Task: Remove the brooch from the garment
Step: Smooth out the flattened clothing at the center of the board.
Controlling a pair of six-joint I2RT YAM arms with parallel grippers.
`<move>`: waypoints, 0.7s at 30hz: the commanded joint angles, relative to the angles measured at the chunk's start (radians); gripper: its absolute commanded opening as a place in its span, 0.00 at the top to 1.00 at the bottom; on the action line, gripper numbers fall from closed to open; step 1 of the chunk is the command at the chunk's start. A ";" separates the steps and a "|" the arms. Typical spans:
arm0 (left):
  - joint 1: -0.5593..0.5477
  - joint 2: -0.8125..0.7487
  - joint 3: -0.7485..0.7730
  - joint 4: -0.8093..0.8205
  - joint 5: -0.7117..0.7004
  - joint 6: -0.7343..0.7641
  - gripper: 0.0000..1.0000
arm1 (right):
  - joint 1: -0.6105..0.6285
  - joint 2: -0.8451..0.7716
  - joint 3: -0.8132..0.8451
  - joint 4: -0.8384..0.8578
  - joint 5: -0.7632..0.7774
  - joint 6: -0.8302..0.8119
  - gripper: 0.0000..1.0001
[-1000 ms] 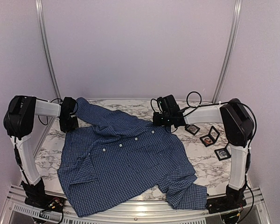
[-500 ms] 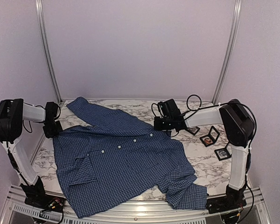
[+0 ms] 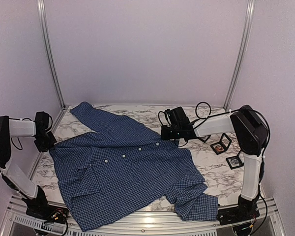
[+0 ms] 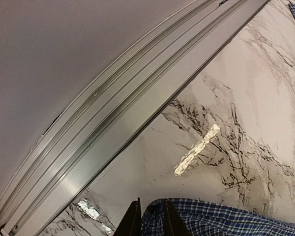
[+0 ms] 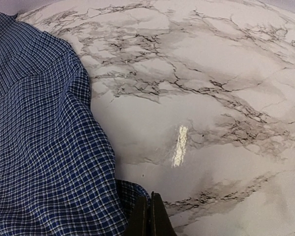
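Observation:
The garment, a dark blue checked shirt with white buttons, lies spread over the marble table. My left gripper is at the shirt's left edge, low by the side rail. In the left wrist view it is shut on a fold of the garment. My right gripper is at the shirt's far right edge. In the right wrist view its jaws are pressed together on the hem of the garment. The brooch shows in the open black case right of the shirt.
Three small black cases lie on the table right of the shirt: one open with an orange-and-pale piece, one behind it, one nearer. A metal rail runs along the table's left edge, close to the left gripper.
The left gripper has swung left and lower, dragging the shirt's edge with it. The shirt now lies wider and flatter. The right gripper has barely moved, still holding the far edge.

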 commanded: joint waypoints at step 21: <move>-0.591 0.393 0.730 -0.010 0.112 0.080 0.66 | 0.148 -0.260 0.019 -0.246 0.091 -0.016 0.42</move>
